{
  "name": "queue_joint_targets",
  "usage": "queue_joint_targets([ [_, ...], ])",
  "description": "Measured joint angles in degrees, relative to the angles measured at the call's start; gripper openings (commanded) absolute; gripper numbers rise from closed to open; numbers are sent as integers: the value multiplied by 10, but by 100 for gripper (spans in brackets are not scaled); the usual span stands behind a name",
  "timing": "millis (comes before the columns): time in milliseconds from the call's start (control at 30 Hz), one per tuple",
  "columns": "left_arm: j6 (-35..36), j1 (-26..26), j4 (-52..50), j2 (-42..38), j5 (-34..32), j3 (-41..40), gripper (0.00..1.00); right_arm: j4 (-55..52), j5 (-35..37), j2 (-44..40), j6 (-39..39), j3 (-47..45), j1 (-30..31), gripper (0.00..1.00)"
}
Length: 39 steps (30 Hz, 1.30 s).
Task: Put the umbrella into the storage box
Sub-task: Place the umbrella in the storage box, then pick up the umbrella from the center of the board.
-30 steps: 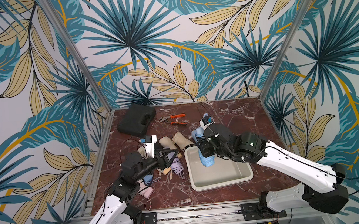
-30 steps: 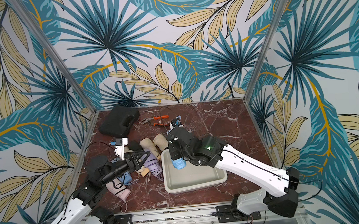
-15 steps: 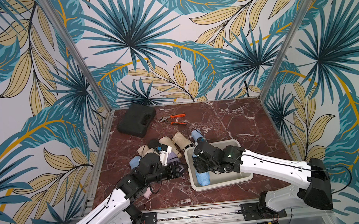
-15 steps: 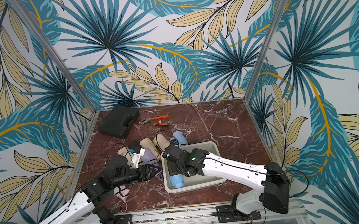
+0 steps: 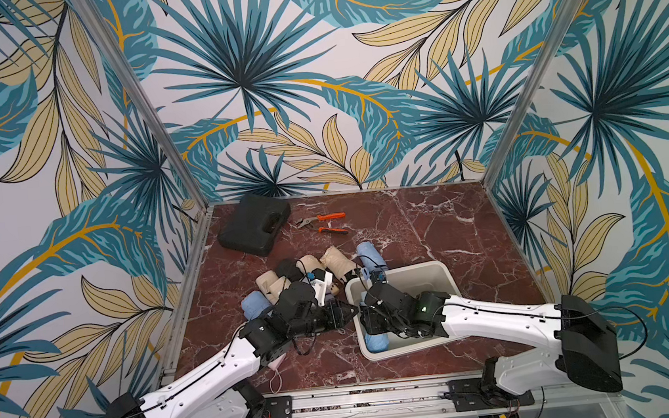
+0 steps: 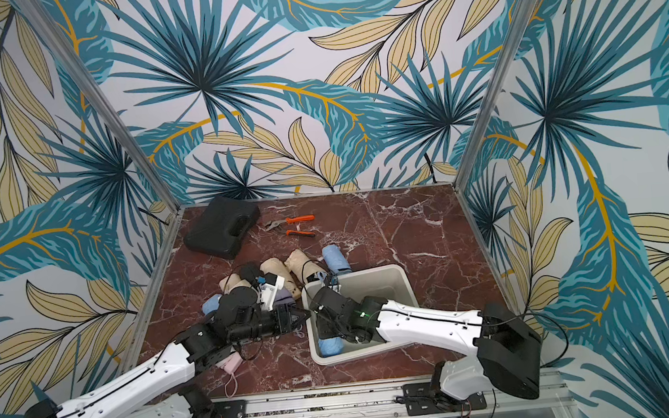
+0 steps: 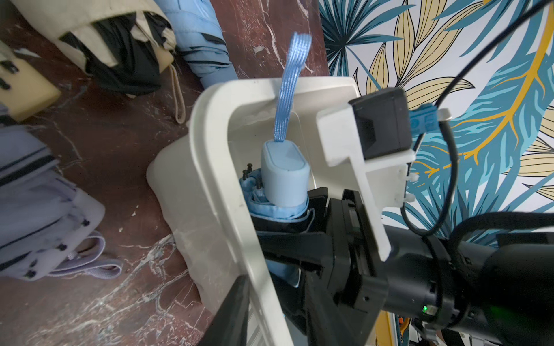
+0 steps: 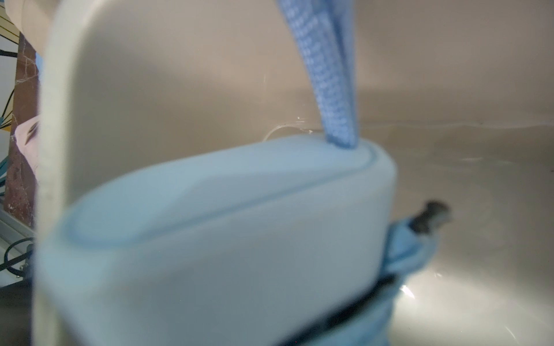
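The storage box is a white tub at the table's front right. A light blue folded umbrella lies along its left wall. Up close I see the umbrella's handle and strap inside the box. My right gripper reaches down into the box with its black fingers around the umbrella's body. Whether they still press on it does not show. My left gripper is at the box's left rim, one dark finger against the outer wall, the jaws narrowed on the rim.
Several folded umbrellas lie piled left of the box: beige, blue, pale blue, lilac. A pink one lies under my left arm. A black case and orange pliers sit at the back.
My right arm has come down and laid the blue umbrella in the box. My left arm has reached right to the box's left rim and its jaws have narrowed.
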Motion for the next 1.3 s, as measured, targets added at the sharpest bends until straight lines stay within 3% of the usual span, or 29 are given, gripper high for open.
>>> queue_joint_targets([
  [200,0,-1,4,0,-19,0,35,-3,23,-9,-14,2,0,73],
  [467,-2,-1,1,-15,-75,0,42,-62,92,-72,-74,63,0,76],
  [633,-19,-1,-33,-40,-150,3,52,-84,136,-106,-111,82,0,76],
  [800,-80,7,-127,-70,-279,5,65,-82,181,-104,-163,111,0,81],
  [933,-107,49,-206,-82,-351,13,80,-53,191,-80,-197,139,-2,81],
  [1100,-78,141,-291,-65,-388,55,98,-21,174,-19,-218,186,-3,82],
  [1300,13,225,-302,-13,-379,87,100,-5,152,17,-224,215,-4,82],
])
